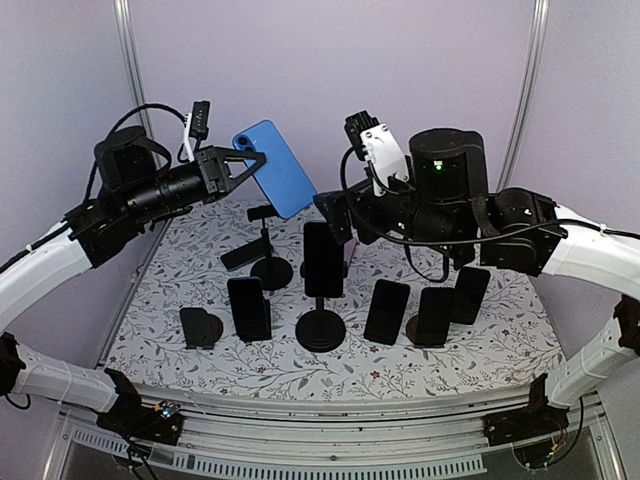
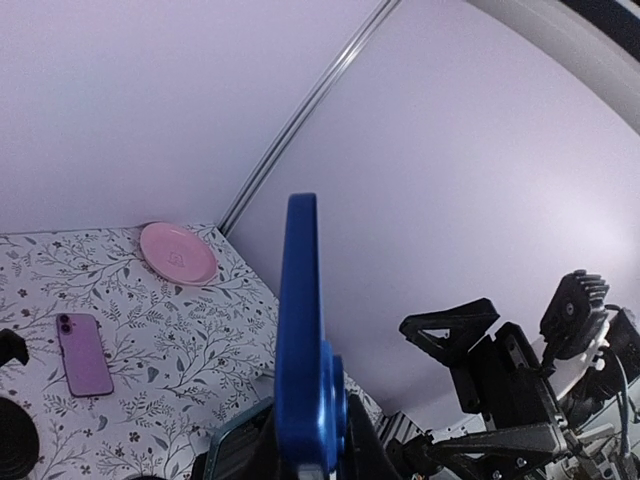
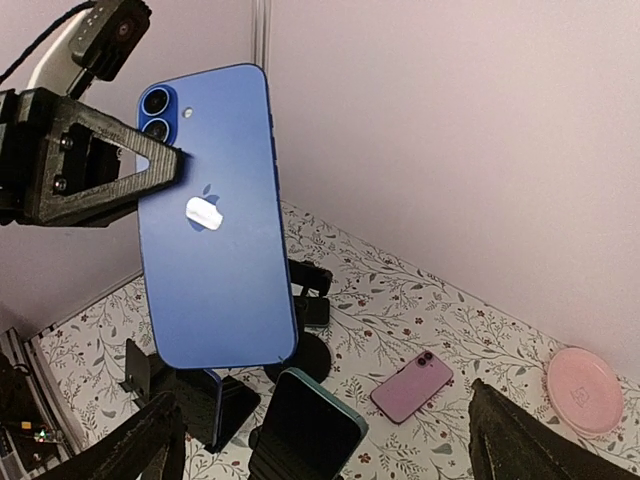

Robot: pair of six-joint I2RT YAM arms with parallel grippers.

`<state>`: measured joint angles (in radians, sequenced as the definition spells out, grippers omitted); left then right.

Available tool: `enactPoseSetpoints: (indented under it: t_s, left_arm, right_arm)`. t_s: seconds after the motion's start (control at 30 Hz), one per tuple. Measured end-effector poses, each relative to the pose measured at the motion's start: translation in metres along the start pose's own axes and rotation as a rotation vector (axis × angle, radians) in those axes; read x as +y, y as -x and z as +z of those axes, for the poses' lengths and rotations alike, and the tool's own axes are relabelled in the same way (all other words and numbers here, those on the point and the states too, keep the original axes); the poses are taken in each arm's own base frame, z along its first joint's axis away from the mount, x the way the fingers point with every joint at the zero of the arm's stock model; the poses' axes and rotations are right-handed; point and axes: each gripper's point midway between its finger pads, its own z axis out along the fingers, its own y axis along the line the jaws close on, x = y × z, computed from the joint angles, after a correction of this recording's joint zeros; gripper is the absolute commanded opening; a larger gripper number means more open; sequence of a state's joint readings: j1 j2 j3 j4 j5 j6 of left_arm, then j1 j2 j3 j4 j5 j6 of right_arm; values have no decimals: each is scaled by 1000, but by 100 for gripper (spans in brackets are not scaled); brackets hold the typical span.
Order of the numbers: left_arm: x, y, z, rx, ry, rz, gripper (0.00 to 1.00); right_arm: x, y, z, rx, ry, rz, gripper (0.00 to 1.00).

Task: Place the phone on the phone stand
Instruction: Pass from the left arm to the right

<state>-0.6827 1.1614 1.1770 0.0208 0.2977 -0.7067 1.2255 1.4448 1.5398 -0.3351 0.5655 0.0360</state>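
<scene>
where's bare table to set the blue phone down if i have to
Bare cloth runs along the near edge, before the row of standing phones. Another patch lies between the pink phone and pink plate. Crowded: the middle, around the tall stand.

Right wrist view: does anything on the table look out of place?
Yes: a pink phone lies flat on the table, on no stand, not far from a pink plate.

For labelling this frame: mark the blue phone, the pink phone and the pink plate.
blue phone (image 3: 225, 260), right wrist view, its back below the logo.
pink phone (image 3: 411, 386), right wrist view, middle of its back.
pink plate (image 3: 584, 390), right wrist view, its centre.
</scene>
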Motion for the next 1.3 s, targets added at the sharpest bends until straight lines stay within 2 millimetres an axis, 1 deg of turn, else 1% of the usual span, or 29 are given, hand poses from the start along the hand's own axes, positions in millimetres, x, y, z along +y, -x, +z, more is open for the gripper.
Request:
enactPoseSetpoints:
  t_s: [0.13, 0.27, 0.43, 0.57, 0.63, 0.7, 0.8, 0.97, 1.03, 1.13, 1.3]
  left_arm:
    - [-1, -2, -21, -25, 12, -22, 0]
    - [3, -9, -32, -37, 28, -52, 0]
    - [1, -17, -31, -37, 46, -88, 0]
    - [-2, -22, -30, -48, 67, -121, 0]
    - [-2, -24, -29, -52, 87, -141, 0]
    - [-2, -26, -27, -56, 105, -158, 0]
    - [-2, -27, -25, -67, 125, -178, 0]
    - [-4, -26, -25, -92, 141, -213, 0]
    - [-4, -25, -25, -105, 147, -230, 0]
    - [-4, -24, -27, -115, 155, -250, 0]
    - [-6, -25, -27, -118, 155, -270, 0]
  right_arm:
    - [26, 3, -8, -53, -13, -81, 100]
    - [49, 4, -6, -91, -37, -157, 99]
    - [78, -5, 12, -96, -107, -286, 99]
    - [89, -17, 28, -89, -198, -405, 99]
    - [91, -22, 33, -83, -235, -460, 99]
    - [90, -22, 35, -86, -274, -503, 99]
    - [84, -13, 35, -105, -341, -540, 100]
    - [73, 4, 31, -134, -442, -594, 97]
    - [72, 6, 31, -139, -466, -615, 96]
    - [72, 4, 34, -132, -502, -669, 95]
    - [67, 0, 40, -115, -556, -732, 84]
